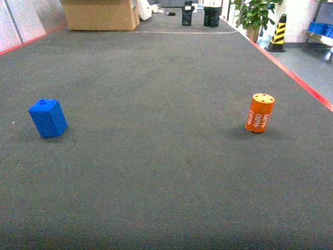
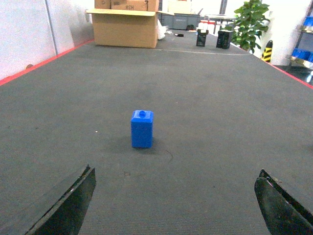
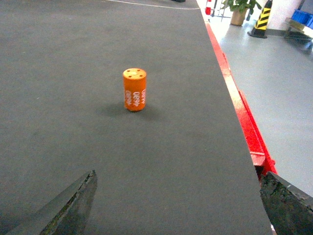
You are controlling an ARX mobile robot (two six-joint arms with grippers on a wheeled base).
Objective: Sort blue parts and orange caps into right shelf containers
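A blue part [image 1: 48,118] stands upright on the dark mat at the left, nub on top. In the left wrist view the blue part [image 2: 142,129] is ahead of my left gripper [image 2: 176,174], which is open, well short of it and holding nothing. An orange cap [image 1: 259,113] marked "4680" stands upright at the right. In the right wrist view the orange cap [image 3: 134,89] lies ahead and slightly left of my open, empty right gripper [image 3: 178,175]. Blue containers [image 1: 317,26] rest on the steel shelf [image 1: 315,36] far off to the right. Neither gripper shows in the head view.
The table's red edge [image 1: 307,86] runs along the right, with grey floor beyond it. At the far end of the table stand a cardboard box [image 1: 101,14] and two black items [image 1: 210,18]. A striped traffic cone [image 1: 278,34] and a potted plant [image 1: 255,15] stand past the far right corner.
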